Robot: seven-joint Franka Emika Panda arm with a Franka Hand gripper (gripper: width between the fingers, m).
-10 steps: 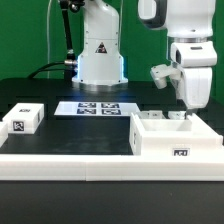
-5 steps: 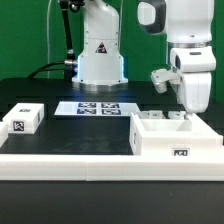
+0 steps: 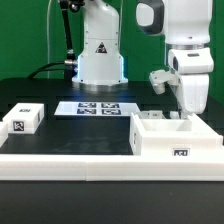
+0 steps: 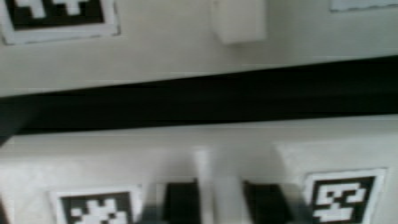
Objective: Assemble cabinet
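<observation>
The cabinet [image 3: 175, 140] is a white open-topped box with a square tag on its front, standing at the exterior view's right. My gripper [image 3: 184, 116] hangs straight down behind it with the fingertips at a low white tagged piece. In the wrist view the two dark fingers [image 4: 178, 203] stand close together with a thin white ridge of that piece [image 4: 214, 165] between them, and a tag on either side. The gripper [image 4: 217, 203] looks shut on that ridge.
A small white tagged block [image 3: 22, 120] lies at the exterior view's left. The marker board [image 3: 98, 108] lies flat in the middle, before the robot base [image 3: 100, 55]. A white ledge [image 3: 60, 158] runs along the front. Another white tagged surface [image 4: 63, 20] shows beyond a dark gap.
The hand has dipped very slightly. The cabinet and the block have not visibly moved.
</observation>
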